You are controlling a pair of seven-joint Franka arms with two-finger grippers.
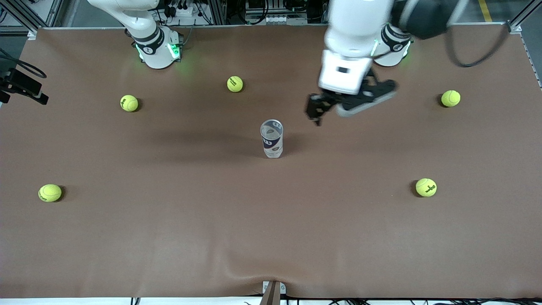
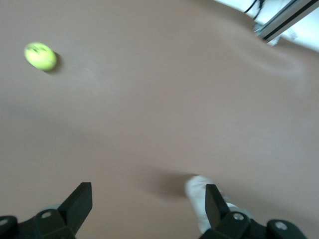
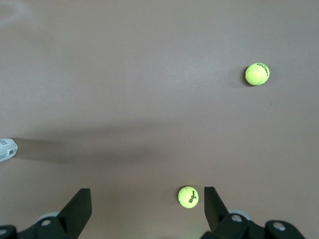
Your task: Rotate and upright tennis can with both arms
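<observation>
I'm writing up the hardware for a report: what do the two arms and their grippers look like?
Both arms are glossy white with dark grey joint bands and green-lit bases. The left arm carries a white wrist block, a looping black cable and the black two-finger left gripper. The right arm shows its base; the right gripper has black wedge-shaped fingers.

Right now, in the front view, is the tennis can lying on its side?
No. The tennis can stands upright on the table, open rim up, with the left gripper open above the table beside it.
</observation>
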